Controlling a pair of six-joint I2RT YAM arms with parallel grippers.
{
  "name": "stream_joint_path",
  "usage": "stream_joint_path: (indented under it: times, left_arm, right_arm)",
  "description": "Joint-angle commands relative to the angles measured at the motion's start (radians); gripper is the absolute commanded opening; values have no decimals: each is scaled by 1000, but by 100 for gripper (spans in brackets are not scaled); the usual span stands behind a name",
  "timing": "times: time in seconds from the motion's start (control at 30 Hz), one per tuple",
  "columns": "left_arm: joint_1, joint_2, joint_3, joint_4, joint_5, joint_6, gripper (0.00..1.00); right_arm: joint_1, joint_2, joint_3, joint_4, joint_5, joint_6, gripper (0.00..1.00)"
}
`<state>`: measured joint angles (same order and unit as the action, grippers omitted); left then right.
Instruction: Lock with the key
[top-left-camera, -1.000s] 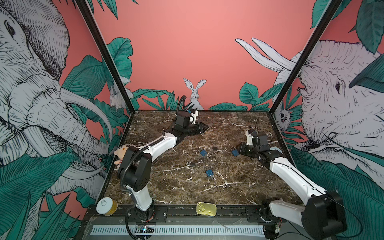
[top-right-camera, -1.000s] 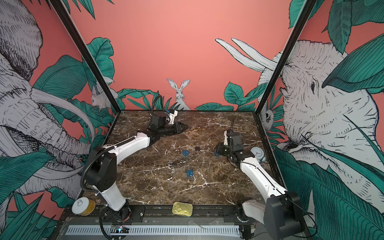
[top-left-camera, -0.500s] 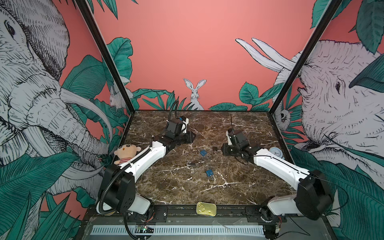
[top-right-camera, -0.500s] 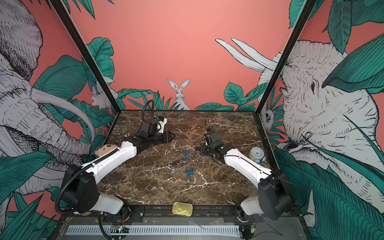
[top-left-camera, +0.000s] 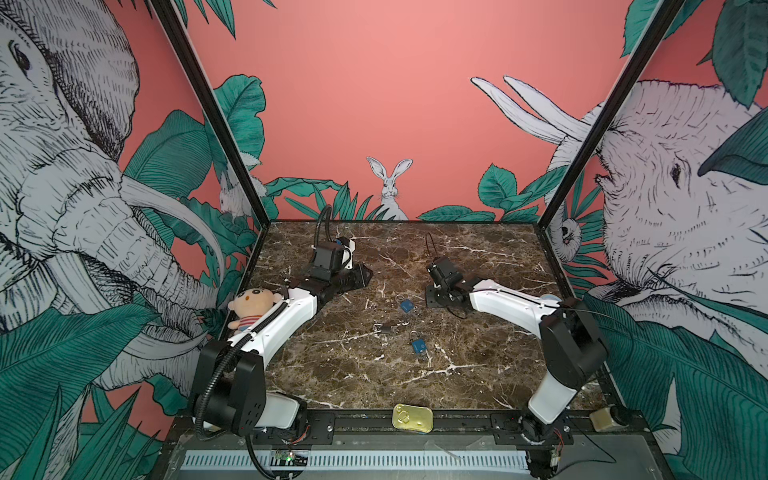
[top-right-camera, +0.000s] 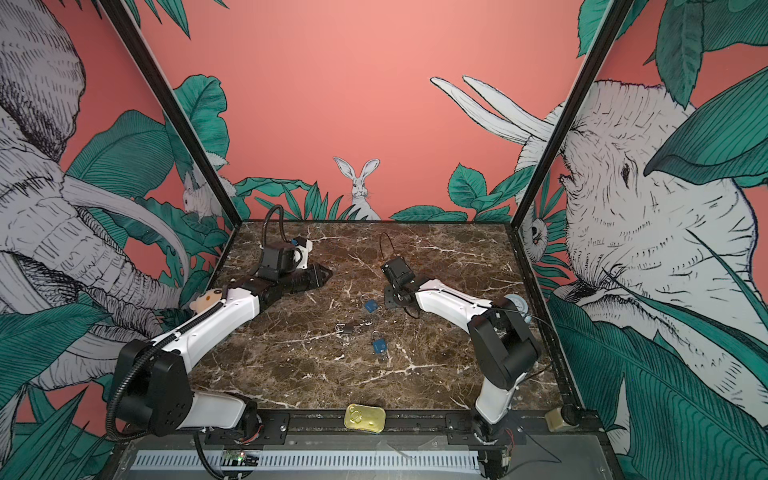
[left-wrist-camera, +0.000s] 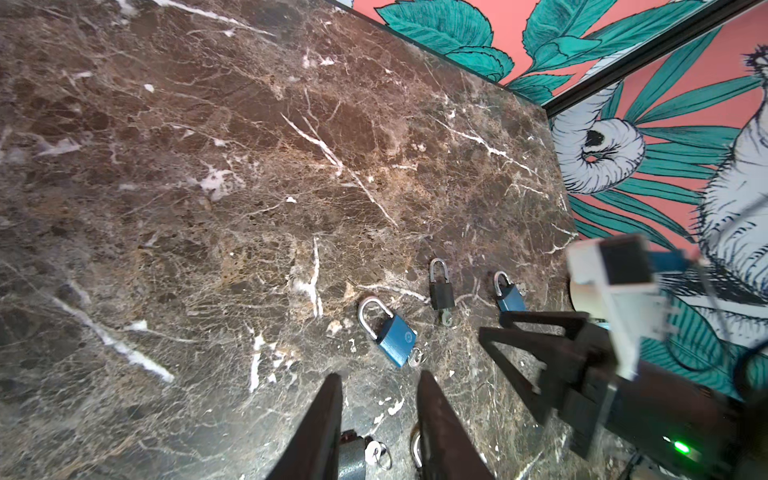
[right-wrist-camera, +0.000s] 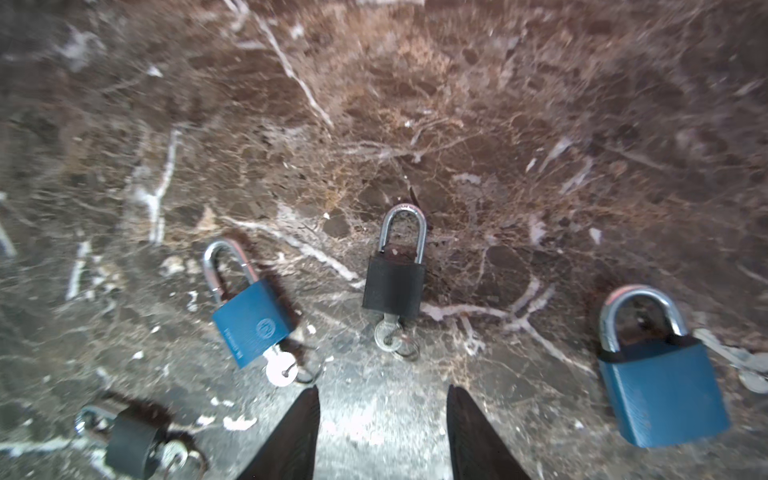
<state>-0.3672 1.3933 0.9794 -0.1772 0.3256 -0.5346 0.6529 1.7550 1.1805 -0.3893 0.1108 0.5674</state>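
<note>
Marble tabletop (top-left-camera: 332, 374) inside jungle-mural walls. Right gripper (right-wrist-camera: 382, 388) has its fingers apart and empty, with the black padlock (right-wrist-camera: 394, 284) just ahead. Left gripper (left-wrist-camera: 378, 376) also has its fingers apart. A dark padlock (left-wrist-camera: 351, 457) shows between them at the frame edge, apparently not clamped. Blue padlock (right-wrist-camera: 249, 320) and second blue padlock (right-wrist-camera: 660, 390) lie flat nearby. A key (right-wrist-camera: 388, 332) sits in the black padlock. Looks barely started: no key gripped, so holding a lock and turning its key are still left.

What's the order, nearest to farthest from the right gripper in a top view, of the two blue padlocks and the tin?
1. Rear blue padlock, beside the right gripper.
2. Front blue padlock, farther forward.
3. Tin, at the front edge.
</note>
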Motion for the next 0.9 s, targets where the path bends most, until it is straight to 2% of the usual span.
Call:
stream_joint_path:
  times: [0.0,0.43,0.87]
  left_arm:
    - [10,7,-4,24,23,-7,33]
    - [46,71,21,42,61,-5,33]
    - [69,94,28,45,82,-2,33]
  right_arm:
    - [4,54,52,-25,35,31,50]
    - [2,195,175,-74,82,54,45]
    - [-27,270,217,-91,47,89,42]
